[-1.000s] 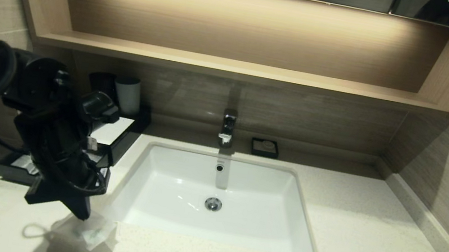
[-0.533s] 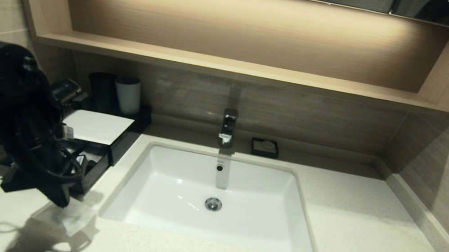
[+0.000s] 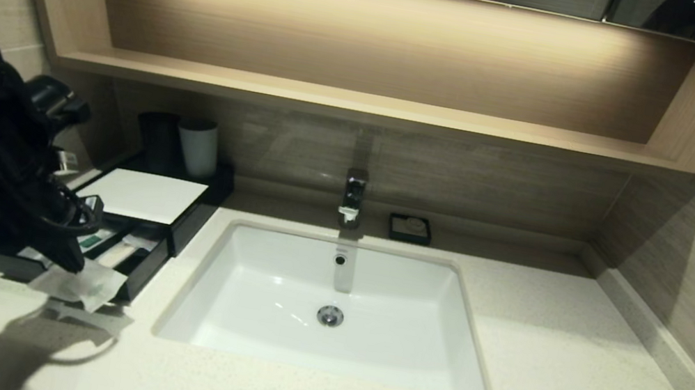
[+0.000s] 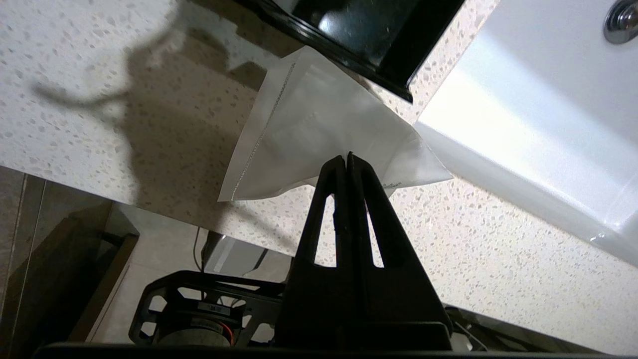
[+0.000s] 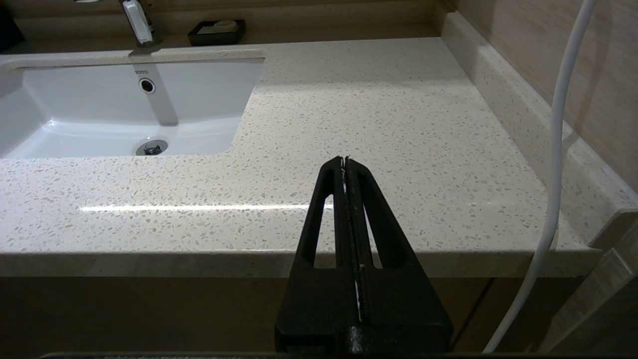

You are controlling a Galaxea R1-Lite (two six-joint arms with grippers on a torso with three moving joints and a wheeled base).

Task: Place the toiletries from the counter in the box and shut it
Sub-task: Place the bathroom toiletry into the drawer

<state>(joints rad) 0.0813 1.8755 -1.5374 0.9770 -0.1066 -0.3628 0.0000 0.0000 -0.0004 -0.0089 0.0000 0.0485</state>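
Observation:
My left gripper (image 3: pixel 69 264) is shut on a small crinkly clear packet with white contents (image 3: pixel 82 283), also seen in the left wrist view (image 4: pixel 309 129). It holds the packet just above the front lip of the open drawer of the black box (image 3: pixel 157 258) with its white top panel (image 3: pixel 143 195). Slim sachets, one with a green-tipped item (image 3: pixel 91 241), lie in the drawer. In the left wrist view the gripper (image 4: pixel 347 157) pinches the packet's edge. My right gripper (image 5: pixel 345 160) is shut and empty, hovering at the counter's (image 5: pixel 379 109) front right edge.
A white sunken basin (image 3: pixel 329 305) with a tap (image 3: pixel 353 197) lies right of the box. Black and white cups (image 3: pixel 186 143) stand behind the box. A small black square dish (image 3: pixel 410 228) sits by the back wall. A tan wooden shelf (image 3: pixel 363 102) hangs above.
My left gripper has carried the packet leftward and up off the counter to the front of the open drawer. The right arm has not moved.

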